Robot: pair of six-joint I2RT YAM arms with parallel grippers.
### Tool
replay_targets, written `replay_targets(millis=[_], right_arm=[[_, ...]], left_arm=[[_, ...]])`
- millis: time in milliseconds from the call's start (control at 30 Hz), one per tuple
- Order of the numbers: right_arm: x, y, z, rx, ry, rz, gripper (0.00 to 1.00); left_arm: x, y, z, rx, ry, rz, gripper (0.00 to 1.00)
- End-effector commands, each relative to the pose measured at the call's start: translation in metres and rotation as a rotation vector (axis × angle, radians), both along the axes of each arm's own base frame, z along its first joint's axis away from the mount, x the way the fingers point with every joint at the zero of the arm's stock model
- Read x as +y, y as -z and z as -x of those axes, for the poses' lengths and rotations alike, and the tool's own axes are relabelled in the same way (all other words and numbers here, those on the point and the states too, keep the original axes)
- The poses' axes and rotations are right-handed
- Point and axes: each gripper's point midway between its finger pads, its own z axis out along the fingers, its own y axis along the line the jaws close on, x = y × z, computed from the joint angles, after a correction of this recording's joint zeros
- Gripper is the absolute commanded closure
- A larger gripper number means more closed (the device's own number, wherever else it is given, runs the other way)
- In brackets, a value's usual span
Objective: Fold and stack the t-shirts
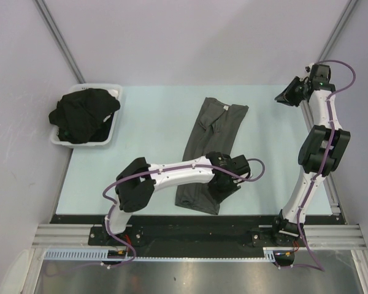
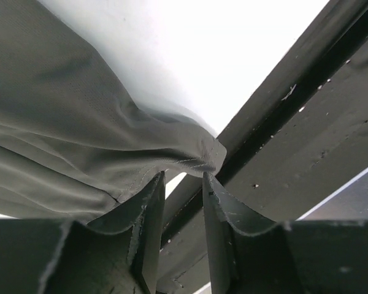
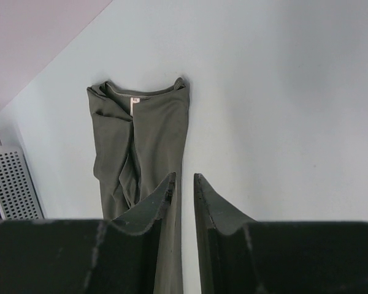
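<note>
A charcoal grey t-shirt [image 1: 211,131] lies folded into a long strip down the middle of the table, collar at the far end. My left gripper [image 1: 222,187] sits low over its near end. In the left wrist view the jaws [image 2: 184,176] stand apart with nothing between them, and the shirt's hem corner [image 2: 202,158] lies just past the fingertips. My right gripper [image 1: 282,97] hangs raised at the far right, away from the cloth. Its jaws [image 3: 184,176] show a narrow empty gap, and the grey shirt [image 3: 147,135] lies below them. Black t-shirts [image 1: 83,113] are heaped at the back left.
The black heap fills a white tray [image 1: 115,122] at the table's back left corner. The table's dark front rail [image 2: 294,122] runs right beside the grey shirt's near end. Grey walls close the back and both sides.
</note>
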Motion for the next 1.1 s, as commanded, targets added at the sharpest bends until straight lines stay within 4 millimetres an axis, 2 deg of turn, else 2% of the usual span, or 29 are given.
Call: replay_targets(millis=[0, 67, 167, 200, 267, 300, 367, 400, 433, 467, 500, 533, 567, 600, 633, 700, 733, 767, 800, 833, 867, 900, 967, 1067], right_arm=[[0.000, -0.022, -0.010, -0.058, -0.008, 0.003, 0.77], [0.000, -0.021, -0.011, -0.057, -0.007, -0.004, 0.77], [0.003, -0.024, -0.012, -0.065, -0.017, -0.009, 0.78], [0.003, -0.026, -0.012, -0.067, -0.019, -0.005, 0.77], [0.004, -0.033, -0.011, -0.074, -0.027, 0.005, 0.77], [0.003, -0.036, -0.010, -0.078, -0.028, 0.011, 0.77], [0.004, -0.045, -0.006, -0.087, -0.024, 0.011, 0.77], [0.004, -0.047, -0.005, -0.088, -0.023, 0.013, 0.77], [0.004, -0.053, -0.003, -0.093, -0.017, 0.009, 0.77], [0.008, -0.056, -0.002, -0.102, -0.026, -0.002, 0.77], [0.011, -0.055, 0.000, -0.098, -0.032, -0.005, 0.76], [0.014, -0.057, 0.001, -0.098, -0.036, 0.002, 0.76], [0.015, -0.060, 0.004, -0.098, -0.038, 0.009, 0.76], [0.017, -0.059, 0.005, -0.095, -0.044, 0.018, 0.76], [0.019, -0.058, 0.006, -0.090, -0.046, 0.024, 0.76], [0.024, -0.059, 0.008, -0.087, -0.058, 0.027, 0.76], [0.026, -0.057, 0.009, -0.082, -0.063, 0.033, 0.76], [0.030, -0.054, 0.010, -0.070, -0.070, 0.041, 0.76], [0.032, -0.054, 0.010, -0.068, -0.076, 0.049, 0.76], [0.034, -0.052, 0.010, -0.064, -0.081, 0.063, 0.76], [0.038, -0.048, 0.012, -0.052, -0.086, 0.069, 0.75], [0.042, -0.046, 0.011, -0.045, -0.093, 0.072, 0.75], [0.047, -0.038, 0.012, -0.022, -0.100, 0.100, 0.75], [0.063, -0.014, 0.008, 0.029, -0.130, 0.101, 0.75]], left_arm=[[-0.005, -0.023, -0.018, -0.083, 0.006, 0.026, 0.62], [-0.004, -0.031, -0.037, -0.146, -0.030, 0.027, 0.60], [0.001, -0.042, -0.080, -0.203, -0.129, 0.053, 0.56], [0.010, -0.043, -0.105, -0.208, -0.193, 0.059, 0.55], [0.010, -0.048, -0.137, -0.215, -0.258, 0.105, 0.51], [0.021, -0.048, -0.165, -0.220, -0.323, 0.117, 0.51], [0.019, -0.054, -0.200, -0.225, -0.361, 0.168, 0.48], [0.032, -0.056, -0.226, -0.238, -0.402, 0.176, 0.47], [0.028, -0.061, -0.248, -0.248, -0.425, 0.225, 0.47], [0.031, -0.060, -0.262, -0.239, -0.459, 0.257, 0.46], [0.044, -0.058, -0.281, -0.206, -0.511, 0.295, 0.46], [0.046, -0.065, -0.300, -0.227, -0.537, 0.327, 0.46], [0.051, -0.057, -0.313, -0.224, -0.559, 0.327, 0.46], [0.060, -0.055, -0.328, -0.201, -0.593, 0.362, 0.45], [0.060, -0.060, -0.344, -0.226, -0.607, 0.408, 0.45], [0.063, -0.052, -0.363, -0.223, -0.620, 0.449, 0.44], [0.058, -0.061, -0.376, -0.248, -0.615, 0.503, 0.44], [0.062, -0.058, -0.385, -0.244, -0.628, 0.526, 0.43], [0.060, -0.048, -0.390, -0.215, -0.644, 0.545, 0.43], [0.052, -0.050, -0.396, -0.198, -0.630, 0.600, 0.43], [0.053, -0.048, -0.402, -0.191, -0.634, 0.616, 0.43], [0.052, -0.040, -0.405, -0.172, -0.644, 0.625, 0.43], [0.049, -0.038, -0.408, -0.157, -0.639, 0.655, 0.43], [0.051, -0.034, -0.411, -0.159, -0.637, 0.665, 0.42]])
